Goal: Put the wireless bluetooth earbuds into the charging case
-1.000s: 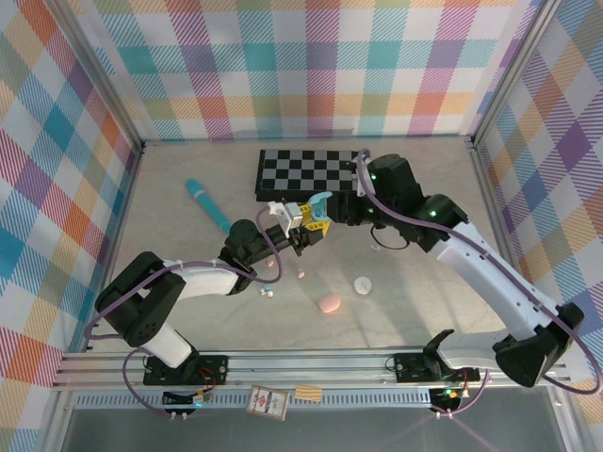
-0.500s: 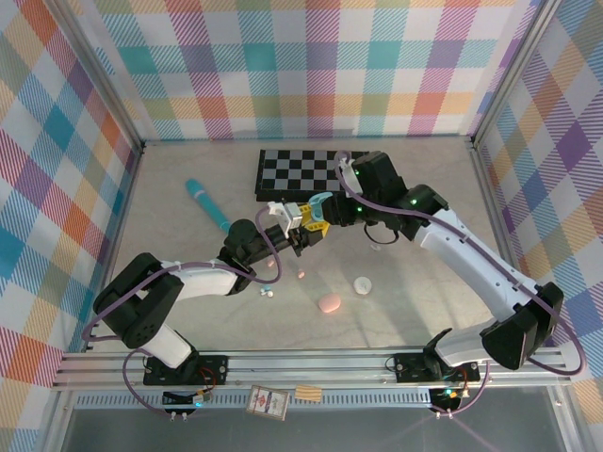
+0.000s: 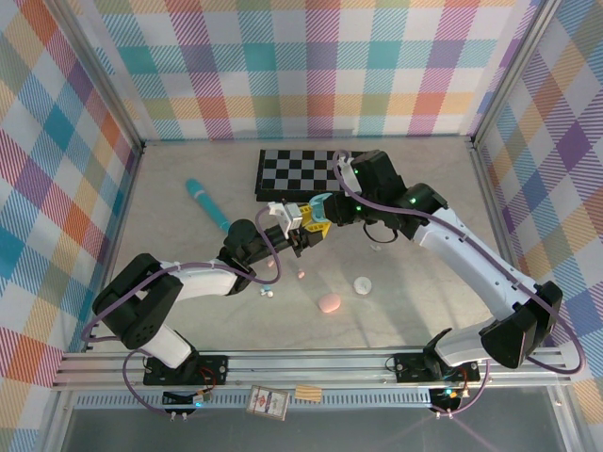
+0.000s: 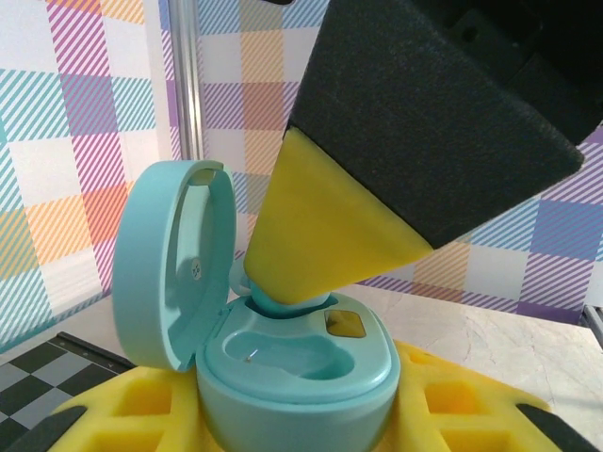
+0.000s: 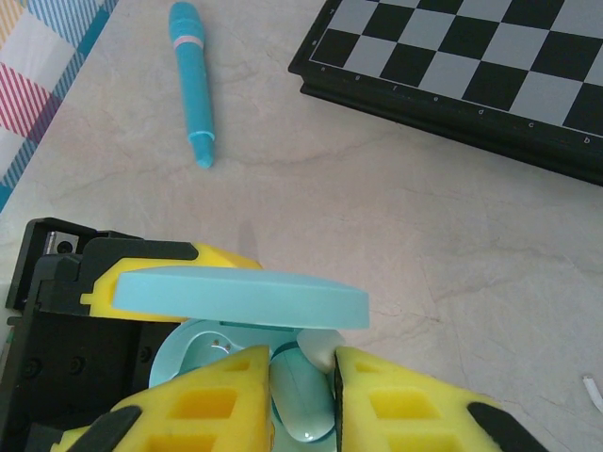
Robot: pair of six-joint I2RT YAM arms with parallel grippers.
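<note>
Two grippers meet above the middle of the table (image 3: 396, 320), just in front of a chessboard (image 3: 292, 171). Your left gripper (image 4: 292, 419) has its yellow fingers clamped on the sides of the teal charging case (image 4: 301, 372), which stands upright with its lid (image 4: 170, 268) swung open. Your right gripper (image 5: 301, 367) has its pads pinched on a pale blue earbud (image 5: 303, 410), right at the case's open top. Loose earbuds (image 3: 267, 293) lie on the table near a pink case (image 3: 329, 303) and a white case (image 3: 363, 283). A teal pen (image 5: 193, 80) lies well apart.
</note>
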